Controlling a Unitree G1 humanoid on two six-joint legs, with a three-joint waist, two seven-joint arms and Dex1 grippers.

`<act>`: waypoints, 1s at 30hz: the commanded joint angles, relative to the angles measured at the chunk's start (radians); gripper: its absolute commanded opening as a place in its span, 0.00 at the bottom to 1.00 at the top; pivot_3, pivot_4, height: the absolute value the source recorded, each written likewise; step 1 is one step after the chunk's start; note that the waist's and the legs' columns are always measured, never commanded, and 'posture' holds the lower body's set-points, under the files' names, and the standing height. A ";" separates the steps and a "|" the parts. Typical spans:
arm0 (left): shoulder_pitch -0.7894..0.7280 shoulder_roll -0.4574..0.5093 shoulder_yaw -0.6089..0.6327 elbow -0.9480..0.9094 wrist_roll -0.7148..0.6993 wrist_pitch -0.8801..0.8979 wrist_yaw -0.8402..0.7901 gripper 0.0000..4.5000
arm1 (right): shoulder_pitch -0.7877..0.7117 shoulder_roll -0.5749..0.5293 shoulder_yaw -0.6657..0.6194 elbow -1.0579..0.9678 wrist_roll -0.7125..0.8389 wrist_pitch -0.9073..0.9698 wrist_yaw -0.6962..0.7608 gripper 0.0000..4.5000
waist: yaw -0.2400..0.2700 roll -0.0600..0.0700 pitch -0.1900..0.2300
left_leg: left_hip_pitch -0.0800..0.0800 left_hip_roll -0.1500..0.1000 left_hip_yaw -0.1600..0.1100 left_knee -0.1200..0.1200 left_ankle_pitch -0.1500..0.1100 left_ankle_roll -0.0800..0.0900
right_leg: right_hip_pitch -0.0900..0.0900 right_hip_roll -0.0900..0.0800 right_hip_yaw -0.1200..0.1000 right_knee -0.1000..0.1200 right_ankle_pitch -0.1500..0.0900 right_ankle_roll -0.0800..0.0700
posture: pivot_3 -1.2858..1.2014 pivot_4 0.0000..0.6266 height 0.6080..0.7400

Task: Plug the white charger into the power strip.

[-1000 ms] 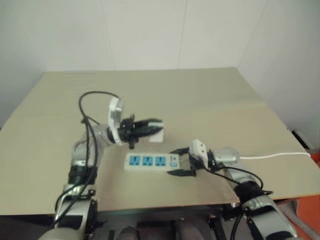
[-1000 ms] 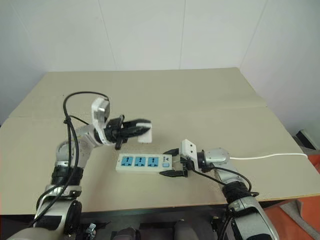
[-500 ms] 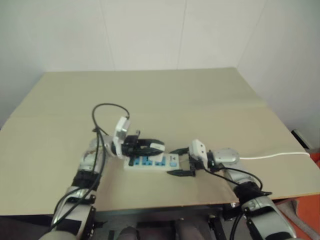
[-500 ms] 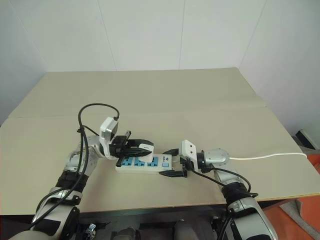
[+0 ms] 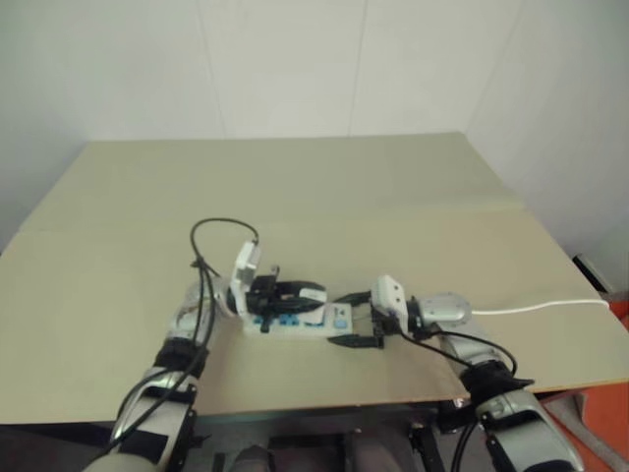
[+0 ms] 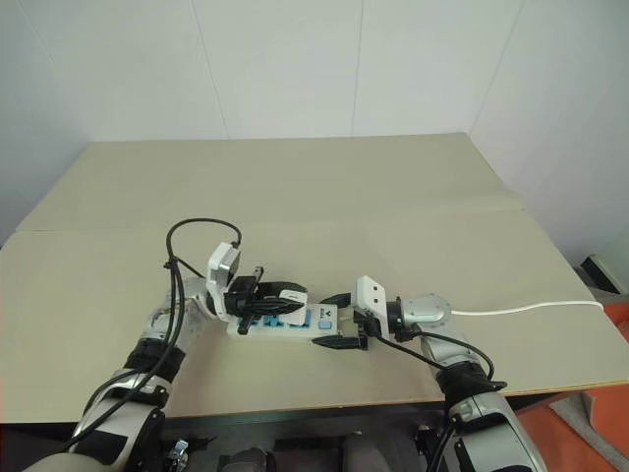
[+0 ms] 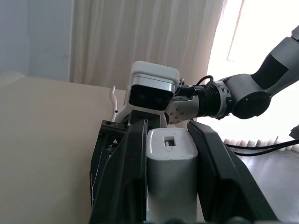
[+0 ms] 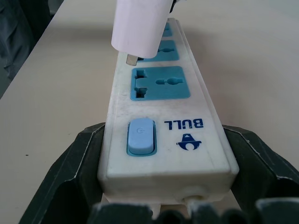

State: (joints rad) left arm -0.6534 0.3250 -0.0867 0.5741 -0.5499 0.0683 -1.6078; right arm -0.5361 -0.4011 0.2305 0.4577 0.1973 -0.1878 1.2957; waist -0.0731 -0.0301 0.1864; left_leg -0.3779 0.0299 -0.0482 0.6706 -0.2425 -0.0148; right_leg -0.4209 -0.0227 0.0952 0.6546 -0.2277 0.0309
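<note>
Even, soft light falls on my table (image 6: 413, 187) from above — shadows under my arms are faint, and my left eye's picture is hazier and duller than my right's. From my left wrist a window (image 7: 261, 37) glares white — it washes out that corner, while the charger (image 7: 171, 163) close up stays sharp. My right wrist sees the strip (image 8: 163, 116) crisply nearby, softening further off.
</note>
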 commanded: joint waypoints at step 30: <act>-0.065 0.001 -0.031 0.176 0.030 -0.163 -0.007 0.23 | 0.038 0.009 0.032 -0.036 -0.045 0.012 -0.020 0.76 | 0.000 0.000 -0.002 | 0.003 0.000 0.000 -0.001 0.000 0.000 | 0.003 0.000 0.000 0.000 -0.003 0.004 | 0.52 0.24 1.00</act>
State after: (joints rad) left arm -0.7136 0.2907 -0.1221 0.7621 -0.5166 -0.0673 -1.6126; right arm -0.5165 -0.3974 0.2281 0.4283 0.1803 -0.1722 1.2665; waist -0.0730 -0.0305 0.1842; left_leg -0.3747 0.0300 -0.0482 0.6701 -0.2425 -0.0148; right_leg -0.4179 -0.0222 0.0955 0.6543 -0.2303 0.0351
